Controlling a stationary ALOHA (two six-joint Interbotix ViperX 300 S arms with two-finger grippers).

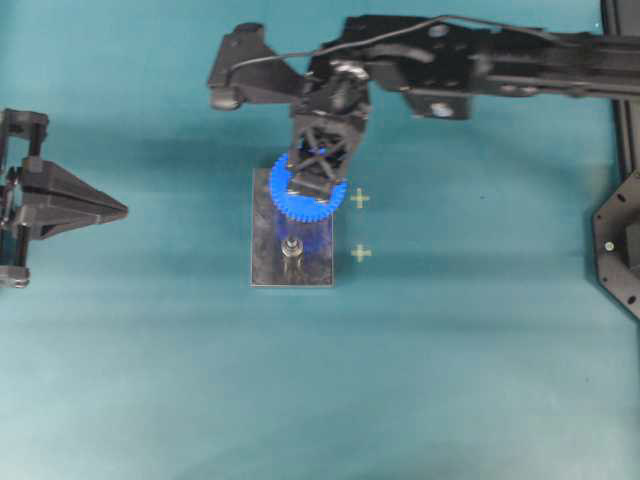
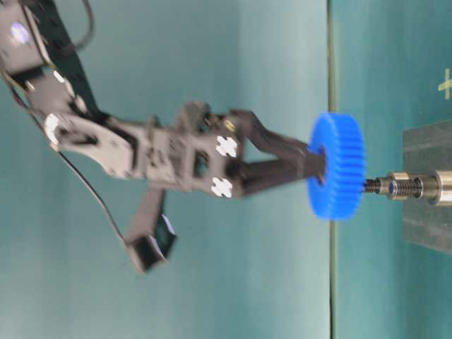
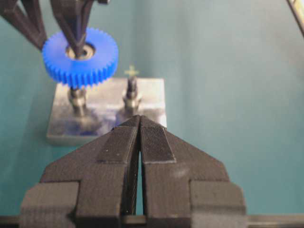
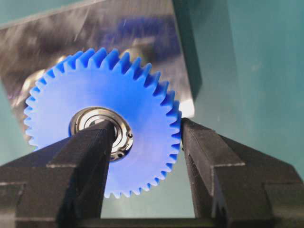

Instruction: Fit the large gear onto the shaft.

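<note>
Right tool (image 4: 142, 142): clamped on the large gear (image 4: 107, 111); 1 finger (image 4: 80, 161) sits in the centre hub, the other finger (image 4: 213, 161) presses the toothed rim at about 4 o'clock in the right wrist view.
Large gear, relative to right tool: held at the fingertips, flat face turned toward the plate (image 1: 292, 235), teeth free all round except where the outer finger bears.
Large gear, height: in the table-level view it (image 2: 337, 166) floats clear of the plate (image 2: 427, 187), with the tip of the shaft (image 2: 402, 187) just short of its face; whether the tip has entered the hole I cannot tell.
Large gear, in the overhead view: over the 12 o'clock end of the plate, its rim (image 1: 320, 208) overhanging the plate's far edge, the right tool (image 1: 318, 165) above it.
Shaft: in the left wrist view it (image 3: 77, 99) stands directly under the gear (image 3: 80, 57), at the plate's left side.
Second pin (image 3: 131, 95): upright, bare, at 3 o'clock of the shaft in that view; in the overhead view it (image 1: 291, 250) sits at 6 o'clock of the gear.
Left tool (image 3: 140, 128): fingers pressed together, nothing between them, tip pointing at the plate (image 3: 152, 95) from well back.
Left tool, overhead: at the 9 o'clock edge (image 1: 115, 210), well apart from the plate.
Bench (image 1: 480, 380): teal surface with 2 pale cross marks (image 1: 360, 198) just at 3 o'clock of the plate.
</note>
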